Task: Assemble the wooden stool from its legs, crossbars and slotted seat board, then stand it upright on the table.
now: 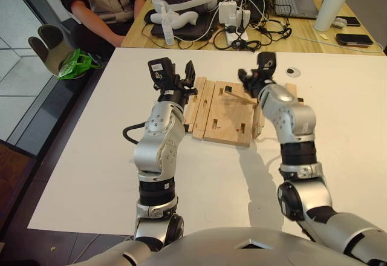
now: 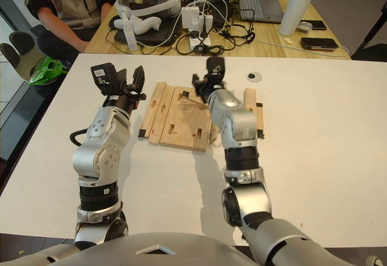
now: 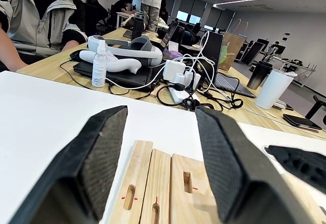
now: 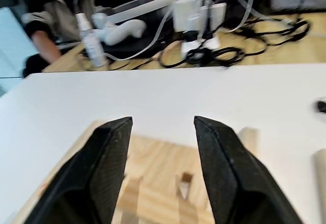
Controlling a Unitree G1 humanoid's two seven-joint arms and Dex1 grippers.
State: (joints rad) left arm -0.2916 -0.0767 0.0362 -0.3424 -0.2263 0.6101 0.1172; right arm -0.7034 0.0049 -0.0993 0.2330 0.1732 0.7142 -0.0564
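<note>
Flat on the white table (image 1: 91, 157) lies the slotted seat board (image 1: 228, 113), with a thin crossbar (image 1: 237, 97) resting aslant on it. Two wooden legs (image 1: 195, 106) lie side by side against its left edge. More legs (image 2: 259, 112) lie on its right, partly hidden by my right arm. My left gripper (image 1: 181, 75) hovers open above the far ends of the left legs (image 3: 137, 193), holding nothing. My right gripper (image 1: 254, 72) hangs open over the board's far edge (image 4: 163, 178), also holding nothing.
A small white round piece (image 1: 294, 71) with a black spot lies on the table at the far right. Behind the table, a wooden desk holds a headset (image 1: 184, 0), spray bottle (image 1: 167, 27), cables (image 1: 242, 33), laptop (image 1: 296, 0) and tumbler (image 1: 331, 6). A seated person (image 1: 100, 0) is at the back left.
</note>
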